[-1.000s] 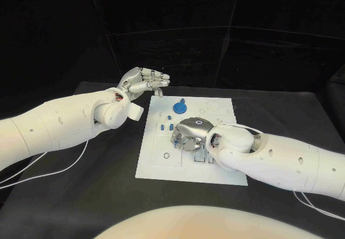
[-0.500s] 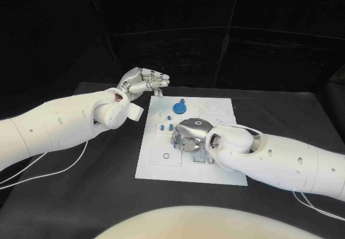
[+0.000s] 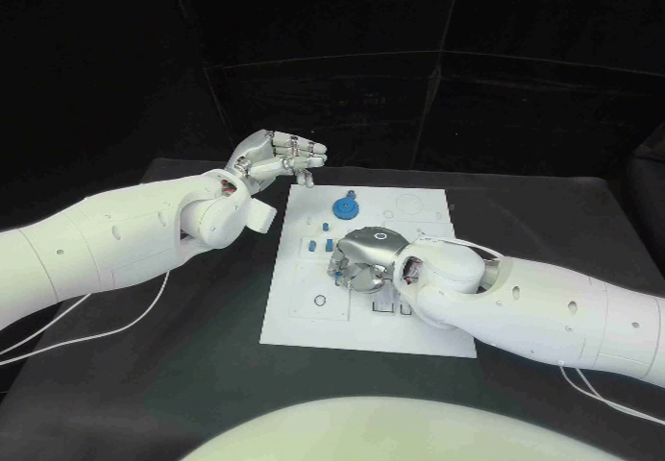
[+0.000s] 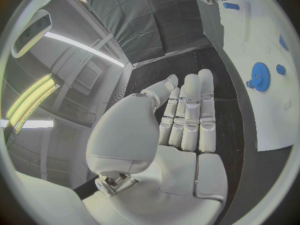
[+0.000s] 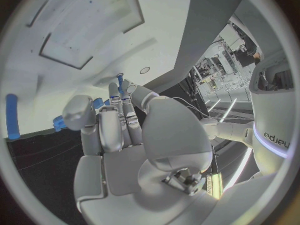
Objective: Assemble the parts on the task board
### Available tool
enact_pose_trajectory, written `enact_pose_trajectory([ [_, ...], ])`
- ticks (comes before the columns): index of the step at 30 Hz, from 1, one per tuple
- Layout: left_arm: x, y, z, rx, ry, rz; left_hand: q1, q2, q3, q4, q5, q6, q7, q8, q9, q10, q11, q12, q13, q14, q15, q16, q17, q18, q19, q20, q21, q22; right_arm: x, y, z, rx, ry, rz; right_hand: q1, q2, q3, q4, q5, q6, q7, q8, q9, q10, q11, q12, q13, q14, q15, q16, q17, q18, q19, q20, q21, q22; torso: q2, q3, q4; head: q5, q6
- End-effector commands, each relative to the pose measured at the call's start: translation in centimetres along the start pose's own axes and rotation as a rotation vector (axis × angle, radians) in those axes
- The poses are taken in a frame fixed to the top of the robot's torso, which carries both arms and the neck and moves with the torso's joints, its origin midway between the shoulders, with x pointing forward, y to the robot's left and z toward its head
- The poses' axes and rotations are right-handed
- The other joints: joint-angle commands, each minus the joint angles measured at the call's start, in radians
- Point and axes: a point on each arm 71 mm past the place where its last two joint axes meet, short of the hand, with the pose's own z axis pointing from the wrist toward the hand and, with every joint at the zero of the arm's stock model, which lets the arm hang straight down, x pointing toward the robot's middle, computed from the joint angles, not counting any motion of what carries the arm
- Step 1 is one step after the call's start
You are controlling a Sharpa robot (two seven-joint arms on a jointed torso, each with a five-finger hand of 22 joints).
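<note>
White board, head view: we see the flat white rectangular task board [image 3: 363, 279] lying mid-tabletop on the black tabletop [image 3: 166, 375], a round blue toothed gear [image 3: 347, 206] standing near its far edge and small blue pegs [image 3: 319, 245] just beside our right hand.
Right hand, head view: our silver right hand [image 3: 364, 261] hangs over the board's middle, fingers bent down toward the surface.
Left hand, head view: our silver left hand [image 3: 278, 156] is raised off the board's far left corner, fingers curled in, nothing between them.
Left wrist view: palm and fingers [image 4: 187, 120] lie side by side and hold nothing; the gear [image 4: 259, 76] sits well apart on the board.
Right wrist view: the fingers [image 5: 115, 115] pinch a slim blue pin [image 5: 120, 79] above the board; another loose blue peg [image 5: 12, 116] lies apart.
Progress: we judge the gear placed, the pin in hand unseated, several pegs left.
Room: open tabletop surrounds the board; the near half has bare space.
</note>
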Motion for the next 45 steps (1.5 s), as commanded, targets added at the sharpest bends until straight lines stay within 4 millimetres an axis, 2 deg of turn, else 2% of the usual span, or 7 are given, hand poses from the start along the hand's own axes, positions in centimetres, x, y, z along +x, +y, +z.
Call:
enact_pose_trajectory([
  [1,0.1,-0.1,0.1,0.007,0.009,-0.009,-0.002,0.010,-0.005,-0.001,-0.001,-0.002,0.003,0.000,-0.001,-0.005,0.002,0.006,-0.001,-0.002,0.002,-0.007,-0.001,0.013,-0.009,0.001,-0.003,-0.001,0.4,-0.2,0.0,0.010,0.026,-0.007,-0.003,-0.005,0.008,0.000,0.004,0.008,-0.001,-0.001,0.002,0.006,-0.001,-0.002,-0.001,0.036,-0.007,-0.001,0.000,0.005,0.002,-0.001,0.003,-0.001,0.000,0.0004,0.0004,0.001,-0.001],
  [23,0.0,-0.1,0.1,0.006,0.007,-0.008,-0.002,0.010,-0.005,-0.001,-0.001,-0.002,0.003,0.000,-0.001,-0.005,0.002,0.006,-0.001,-0.002,0.002,-0.007,-0.001,0.013,-0.009,0.001,-0.003,-0.001,0.6,0.2,-0.1,0.002,0.031,-0.007,-0.006,-0.011,0.007,0.000,0.002,0.008,-0.001,-0.002,0.002,0.005,-0.001,-0.002,-0.002,0.035,-0.007,-0.001,-0.002,0.006,0.001,-0.002,0.002,-0.003,0.000,0.0000,-0.0001,0.002,-0.002],
  [27,0.0,-0.1,0.1,0.005,0.008,-0.008,-0.002,0.010,-0.005,-0.001,-0.001,-0.002,0.003,0.000,-0.001,-0.005,0.002,0.006,-0.001,-0.002,0.002,-0.007,-0.001,0.013,-0.009,0.001,-0.003,-0.001,0.6,0.1,0.0,0.008,0.025,-0.007,-0.018,-0.027,0.006,0.006,0.002,-0.015,0.007,-0.012,-0.002,-0.029,0.009,-0.021,-0.006,0.035,0.000,-0.001,-0.002,0.006,-0.005,0.002,-0.003,-0.011,0.000,-0.0002,0.0003,0.001,-0.002],
  [33,0.0,-0.1,0.0,0.004,0.007,-0.008,-0.002,0.010,-0.005,-0.001,-0.001,-0.002,0.003,0.000,-0.001,-0.005,0.002,0.006,-0.001,-0.002,0.002,-0.007,-0.001,0.013,-0.009,0.001,-0.003,-0.001,0.4,-0.1,0.0,0.024,0.002,-0.009,-0.051,-0.071,-0.022,0.026,0.000,-0.085,0.020,-0.016,-0.004,-0.116,0.031,-0.056,-0.005,0.027,0.019,-0.011,-0.023,0.012,-0.023,0.019,-0.022,-0.043,0.000,0.0001,0.0005,0.000,0.000],
  [38,0.0,-0.1,0.0,0.002,0.007,-0.008,-0.002,0.010,-0.005,-0.001,-0.001,-0.002,0.003,0.000,-0.001,-0.005,0.002,0.006,-0.001,-0.002,0.002,-0.007,-0.001,0.013,-0.009,0.001,-0.003,-0.001,0.0,-0.1,-0.1,0.019,-0.057,-0.001,-0.050,-0.091,-0.066,0.038,0.002,-0.130,0.019,-0.014,-0.002,-0.171,0.035,-0.054,-0.002,0.019,0.023,-0.027,-0.049,0.018,-0.041,0.026,-0.043,-0.075,0.001,0.0002,0.0006,-0.002,0.003],
  [40,0.0,-0.1,0.0,0.002,0.007,-0.008,-0.002,0.010,-0.005,-0.001,-0.001,-0.002,0.003,0.000,-0.001,-0.005,0.002,0.006,-0.001,-0.002,0.002,-0.007,-0.001,0.013,-0.009,0.001,-0.003,-0.001,-0.2,0.0,-0.3,0.009,-0.092,0.007,-0.048,-0.101,-0.096,0.045,0.025,-0.150,0.018,-0.012,-0.001,-0.200,0.035,-0.046,0.001,0.016,0.023,-0.030,-0.054,0.019,-0.046,0.027,-0.050,-0.086,0.000,0.0003,0.0004,-0.002,0.004],
  [45,-0.1,-0.1,0.0,0.000,0.005,-0.007,-0.001,0.013,-0.006,-0.001,-0.001,-0.003,0.003,0.000,-0.001,-0.007,0.002,0.007,-0.001,-0.003,0.002,-0.007,-0.003,0.014,-0.009,0.002,-0.004,-0.002,-0.7,0.1,-1.1,-0.012,-0.161,0.033,-0.039,-0.106,-0.147,0.058,0.047,-0.152,0.018,-0.006,0.002,-0.220,0.035,-0.008,0.007,0.014,0.022,-0.039,-0.074,0.020,-0.045,0.026,-0.053,-0.089,-0.002,0.0010,-0.0014,-0.003,0.007],
])
